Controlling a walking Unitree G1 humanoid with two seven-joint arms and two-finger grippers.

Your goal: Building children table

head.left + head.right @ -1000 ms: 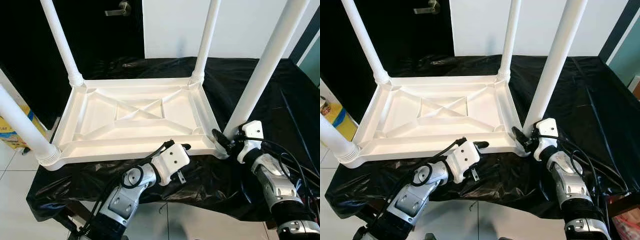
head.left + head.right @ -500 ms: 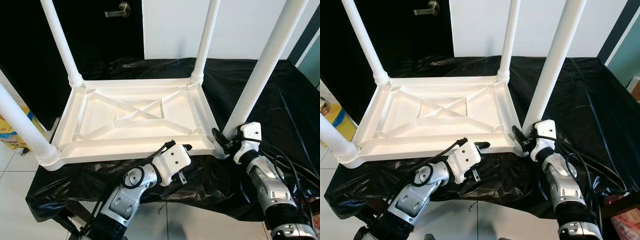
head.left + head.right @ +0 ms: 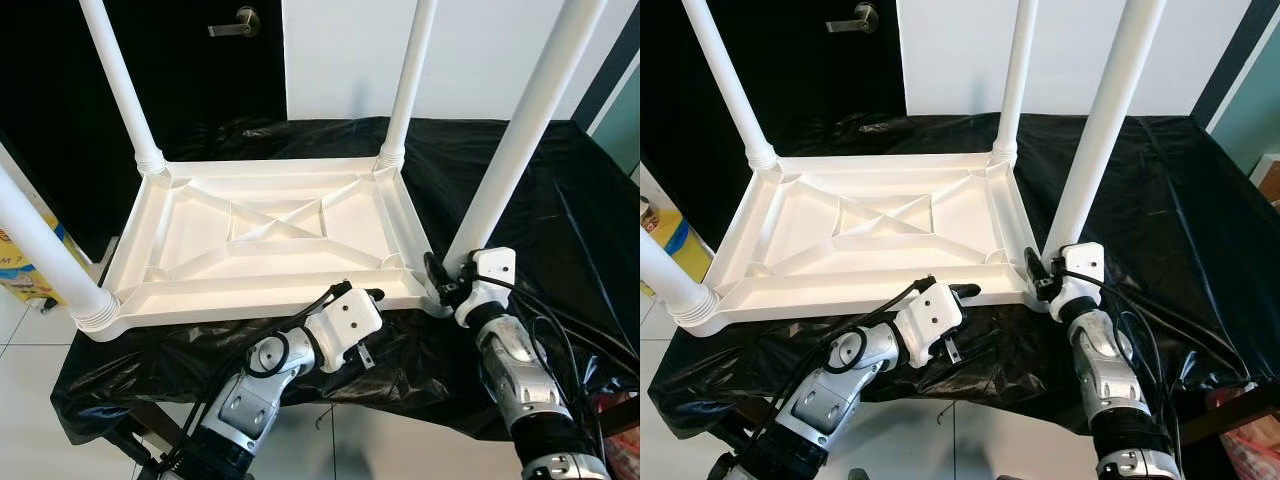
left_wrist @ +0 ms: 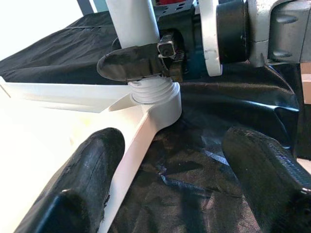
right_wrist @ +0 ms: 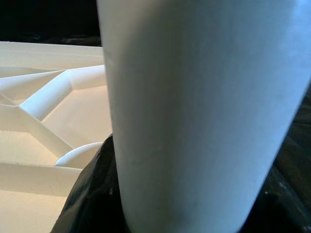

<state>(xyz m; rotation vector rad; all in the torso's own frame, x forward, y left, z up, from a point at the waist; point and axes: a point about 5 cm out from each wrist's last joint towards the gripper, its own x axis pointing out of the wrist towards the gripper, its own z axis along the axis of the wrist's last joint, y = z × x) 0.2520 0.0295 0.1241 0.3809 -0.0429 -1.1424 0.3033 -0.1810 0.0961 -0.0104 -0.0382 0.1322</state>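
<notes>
Lying upside down on the desk [image 3: 560, 215], which is draped in black plastic sheeting [image 3: 300, 345], the white children table [image 3: 270, 240] has 4 legs pointing up. At its near right corner, the right pincer [image 3: 440, 283] pinches the base of the near right leg [image 3: 515, 150], its black fingers [image 4: 133, 63] pressed against the post just above the threaded collar. The left pincer [image 3: 370, 297] rests at the table's near rim, fingers spread, gripping nothing. Behind the desk stands a dark door with a metal handle [image 3: 232, 20].
</notes>
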